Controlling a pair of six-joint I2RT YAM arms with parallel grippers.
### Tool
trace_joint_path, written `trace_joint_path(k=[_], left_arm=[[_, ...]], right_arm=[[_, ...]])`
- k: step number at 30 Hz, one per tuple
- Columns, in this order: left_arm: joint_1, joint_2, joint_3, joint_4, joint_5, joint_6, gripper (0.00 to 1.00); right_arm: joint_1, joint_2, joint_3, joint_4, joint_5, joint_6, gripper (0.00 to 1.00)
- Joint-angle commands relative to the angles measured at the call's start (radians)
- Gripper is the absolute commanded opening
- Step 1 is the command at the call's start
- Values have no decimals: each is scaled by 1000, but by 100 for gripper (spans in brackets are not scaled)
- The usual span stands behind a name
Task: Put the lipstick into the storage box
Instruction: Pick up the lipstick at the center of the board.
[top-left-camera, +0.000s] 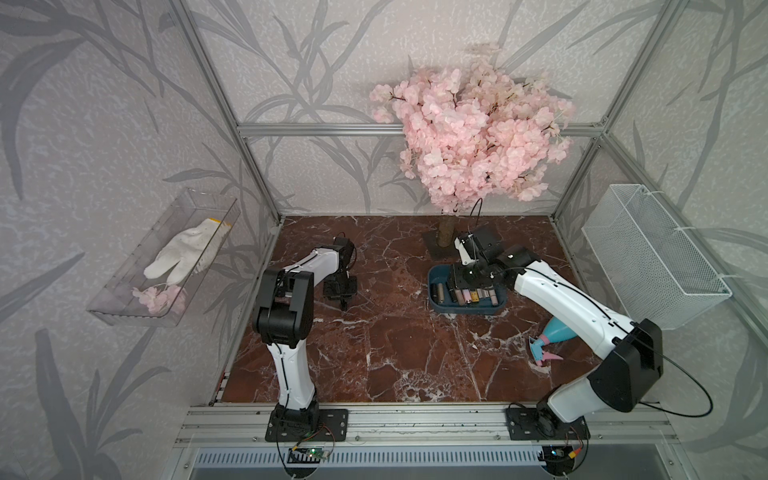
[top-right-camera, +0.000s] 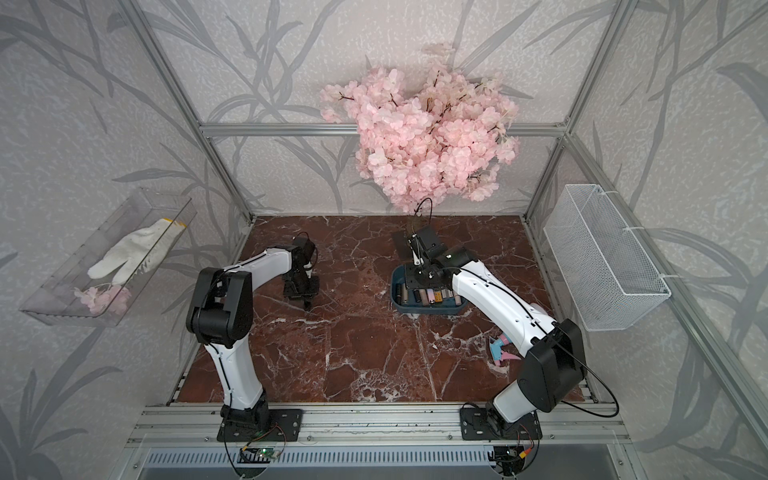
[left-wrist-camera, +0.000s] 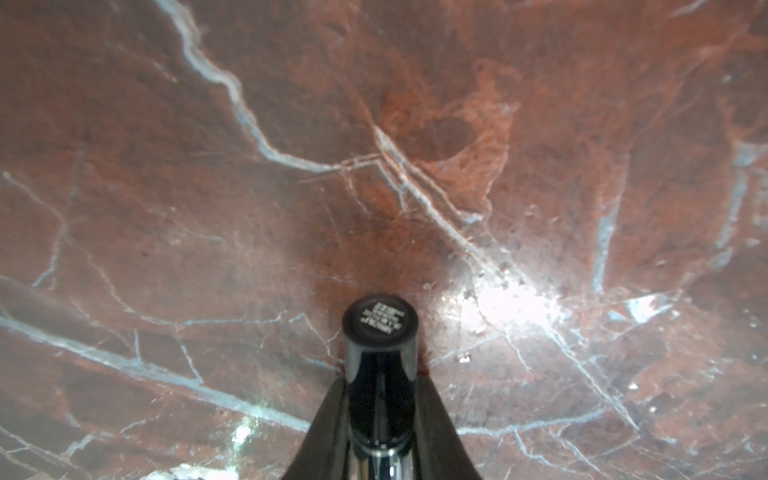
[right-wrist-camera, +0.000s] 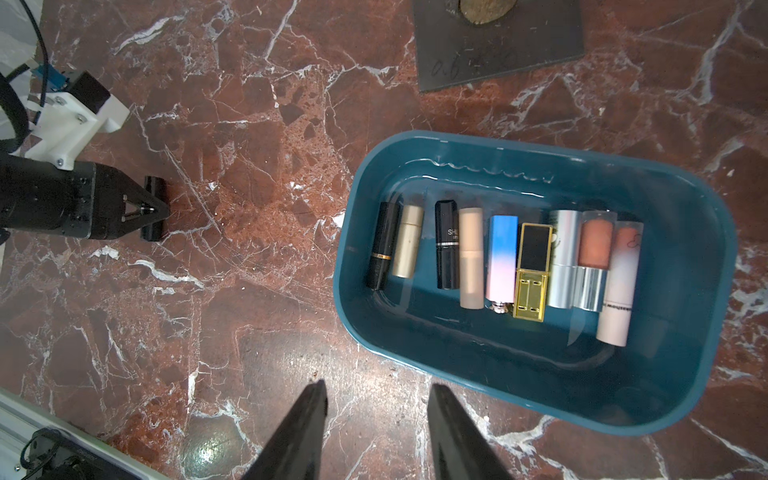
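Nine tubes (right-wrist-camera: 503, 257) lie side by side on the floor of the storage box (right-wrist-camera: 685, 365), a shallow teal-blue tub with rounded corners. Among them are two black ones, two beige, one fading from blue to pink, a square gold-and-black one and a silver one.

The tenth, the lipstick (left-wrist-camera: 379, 332) of the task, is outside the box. It is a glossy black tube clamped between the fingers of the left claw (left-wrist-camera: 381, 378), which is closed tight on its sides. Its flat end, printed with small white lettering, stands clear of the fingertips above the red-brown marble counter (left-wrist-camera: 166, 208). Whether it touches the surface I cannot tell.

In both top views the left claw (top-left-camera: 343, 301) (top-right-camera: 306, 301) sits low over the back left part of the counter, well apart from the storage box (top-left-camera: 465, 309) (top-right-camera: 424, 309). The box stands on the back right part, just in front of the dark base plate (right-wrist-camera: 498, 45) of the pink blossom tree (top-left-camera: 469, 137).

The right claw (right-wrist-camera: 377, 386) hangs beside the box's rim. Its two dark fingers stand apart with only counter showing between them, so it is open and grips nothing.

A teal spray bottle (top-left-camera: 555, 334) with a pink trigger lies near the right arm. A white wire-mesh basket (top-left-camera: 652, 257) hangs on the right wall, and a clear bin (top-left-camera: 191, 208) on the left wall holds a white glove (top-left-camera: 187, 253).
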Motion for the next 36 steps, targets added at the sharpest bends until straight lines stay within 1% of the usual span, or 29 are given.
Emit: trace_joint_path(k=[1,5,10,13,16,20,25,28,32,36], left_arm=[[6,-29,-34,-5,14,-3,18],[6,-68,-56,12,31,-3,14],[6,-131,-74,14,63,-22,14],[4,-189,-90,15,104,-47,13],[0,-259,-111,29,179,-82,13],[-18,-341,-145,65,305,-172,14],[-78,-413,-191,148,407,-312,14],[-145,-425,-191,192,440,-387,14],[-252,-409,-147,243,449,-463,14],[-331,-362,-91,312,466,-542,14]], right_arm=[[-4,-13,7,2,-1,8,45],[-4,-24,-4,7,0,9,45],[-6,-35,-12,9,6,2,45],[-8,-41,-22,10,7,-1,45],[-14,-55,-46,18,7,-2,45],[-43,-84,-89,21,2,1,45],[-121,-142,-169,34,-18,0,45],[-173,-177,-210,35,-32,-11,45],[-237,-225,-255,27,-56,-21,45],[-266,-267,-276,15,-64,-30,45]])
